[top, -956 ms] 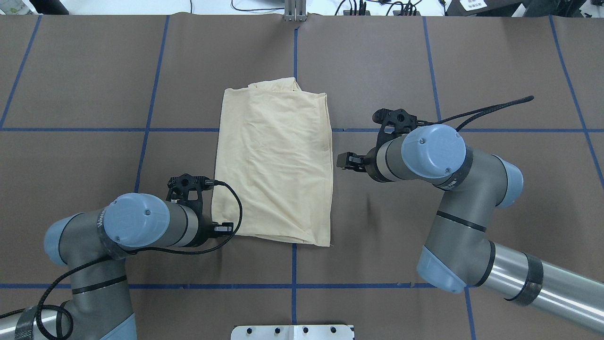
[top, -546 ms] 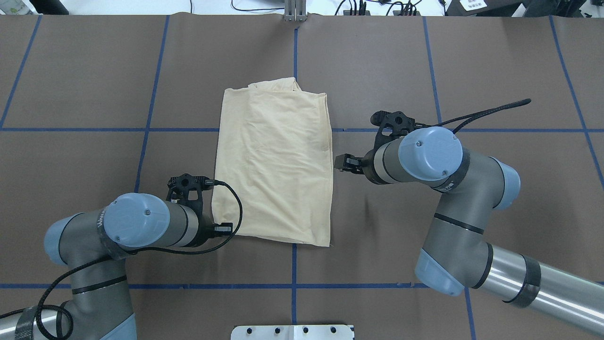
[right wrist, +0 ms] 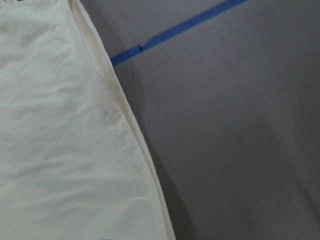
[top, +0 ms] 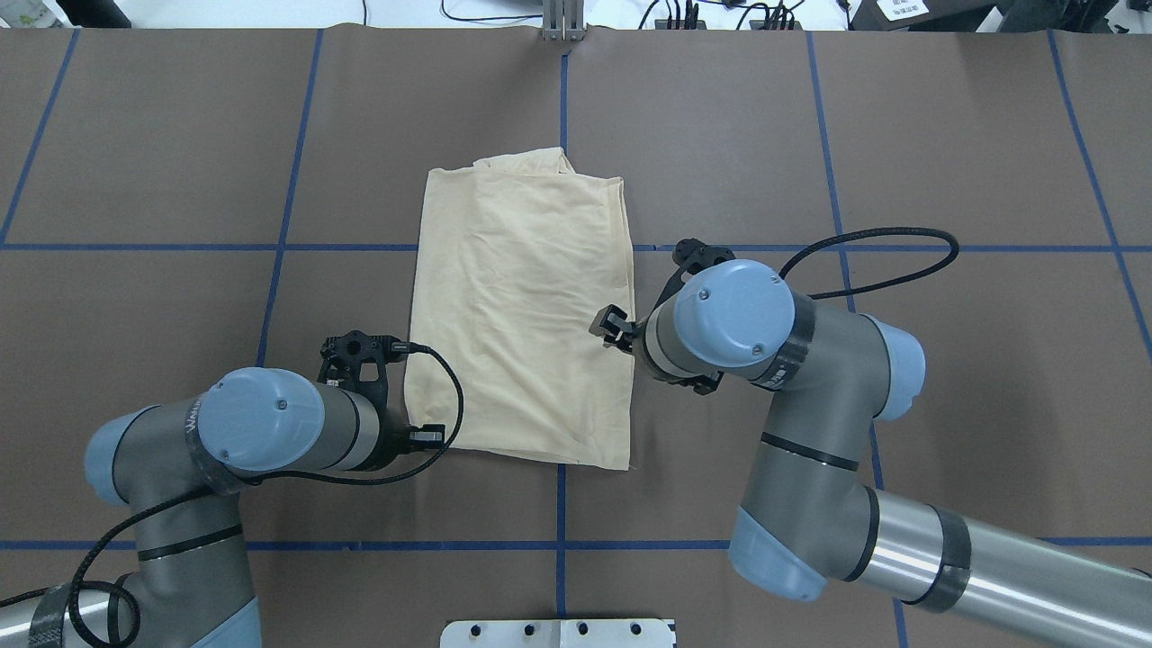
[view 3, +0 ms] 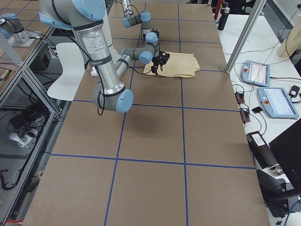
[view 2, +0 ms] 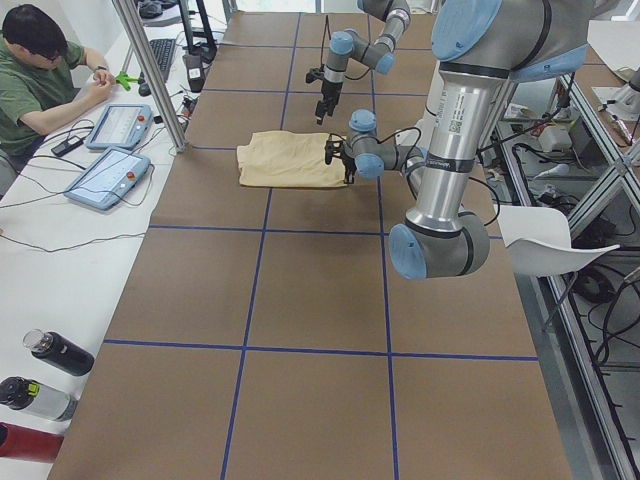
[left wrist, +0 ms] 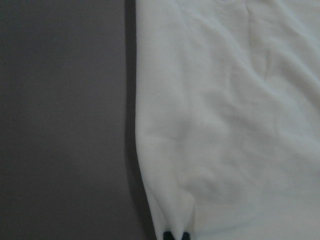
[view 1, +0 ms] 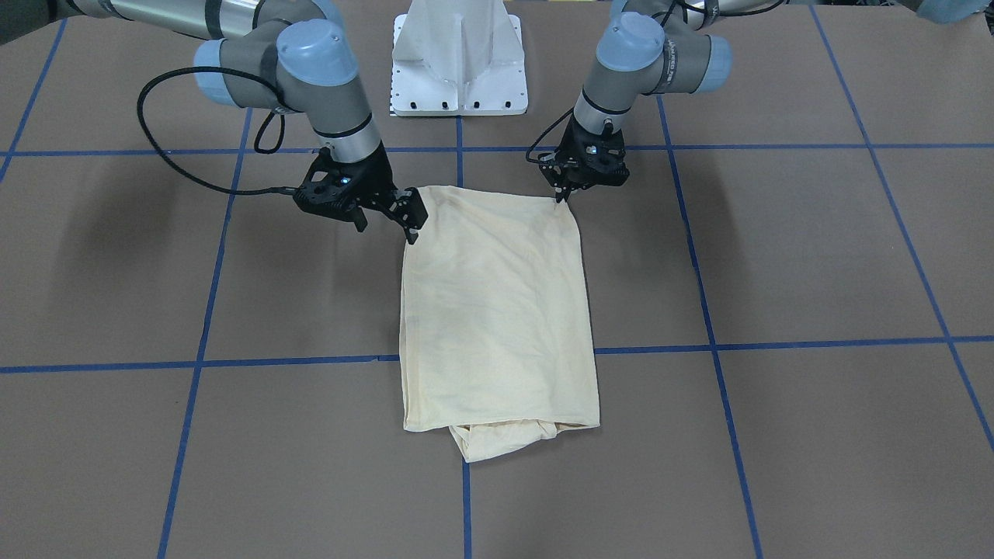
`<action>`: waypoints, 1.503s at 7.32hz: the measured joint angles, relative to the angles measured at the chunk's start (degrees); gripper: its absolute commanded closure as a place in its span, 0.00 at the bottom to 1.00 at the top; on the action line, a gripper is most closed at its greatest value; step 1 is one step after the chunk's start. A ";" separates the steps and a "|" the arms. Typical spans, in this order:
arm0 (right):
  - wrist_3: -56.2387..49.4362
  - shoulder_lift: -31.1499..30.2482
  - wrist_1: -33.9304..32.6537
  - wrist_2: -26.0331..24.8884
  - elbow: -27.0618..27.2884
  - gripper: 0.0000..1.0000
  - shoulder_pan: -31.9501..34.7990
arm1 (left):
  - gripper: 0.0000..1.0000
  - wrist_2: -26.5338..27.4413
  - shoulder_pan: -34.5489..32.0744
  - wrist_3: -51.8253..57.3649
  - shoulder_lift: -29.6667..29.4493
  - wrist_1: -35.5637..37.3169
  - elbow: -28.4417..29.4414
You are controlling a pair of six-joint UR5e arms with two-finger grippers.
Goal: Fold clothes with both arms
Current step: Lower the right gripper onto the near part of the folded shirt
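From overhead, the shirt [top: 522, 306] lies in the middle of the brown worktop [top: 180, 162]. It is folded into a long strip, with a bunch of cloth poking out at the end away from the robot. The left tool [top: 427, 436] sits at the strip's near left corner. The right tool [top: 613, 325] is over the right-hand long edge, and we cannot tell whether it touches.

In the front-facing view, the left tool's tips come to a point on that corner. The right tool's fingers stand apart with nothing between them, just beside the other near corner.

In the two side views, the arms and shirt are small. A seated person [view 2: 40, 80] shows beyond the worktop's far edge.

In the left wrist view, two dark tips are nearly together at the cloth's corner, so we judge the tool is pinching the shirt.

The right wrist view shows only a stitched edge and blue tape [right wrist: 175, 32], with no fingers in sight.

We judge the shirt to be thin, light and limp. It should sag between two holds, and its layers could slide apart. The near corners look like the best places to grip, taking every layer.

No print or neck label shows on the shirt. The lettering on the arms is too small to read.
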 measured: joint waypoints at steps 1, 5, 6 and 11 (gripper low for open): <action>6.22 1.62 -0.94 -0.22 -0.59 0.08 -1.56 | 1.00 0.00 0.00 0.00 -0.06 -0.01 -0.01; 13.69 7.50 -2.56 -2.69 -7.29 0.17 -5.28 | 1.00 -0.01 0.02 0.00 -0.13 -0.02 -0.20; 13.83 7.68 -3.90 -2.79 -7.55 0.17 -5.87 | 1.00 -0.03 0.01 0.00 -0.13 -0.02 -0.24; 14.41 7.65 -5.25 -3.64 -8.05 0.26 -7.33 | 1.00 -0.09 0.02 0.00 -0.14 0.03 -0.58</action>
